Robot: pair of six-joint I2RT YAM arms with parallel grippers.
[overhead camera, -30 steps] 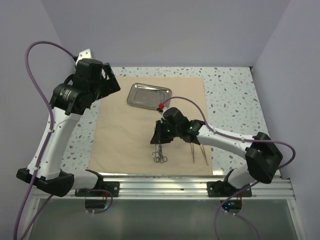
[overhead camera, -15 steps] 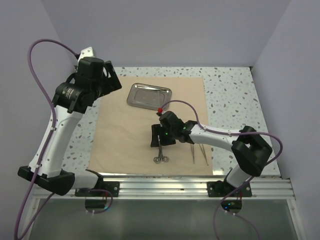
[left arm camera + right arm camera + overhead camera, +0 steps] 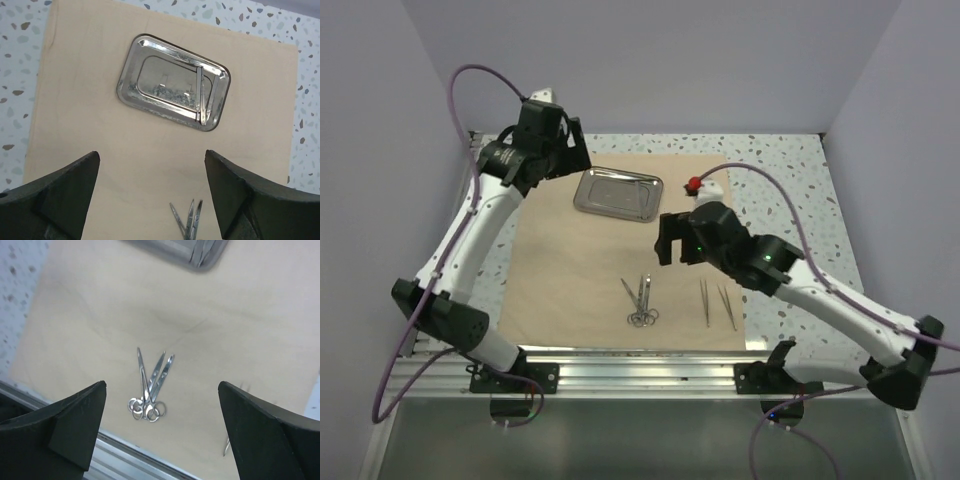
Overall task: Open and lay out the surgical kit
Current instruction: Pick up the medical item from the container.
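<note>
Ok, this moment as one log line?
sheet: flat; tray: far side, one tool inside; scissors: on sheet; tweezers: right of scissors; left gripper: open, empty; right gripper: open, empty

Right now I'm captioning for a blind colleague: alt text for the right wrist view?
Crossed small steel scissors lie on the flat tan paper-like wrap sheet, seen between the open right pincer's dark fingers. A shiny rectangular steel tray's corner shows at the top.

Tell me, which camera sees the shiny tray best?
The left wrist view: the tray sits whole and big in the middle, a thin tool lying inside. The top view shows it small; the right wrist view catches only a corner.
</note>
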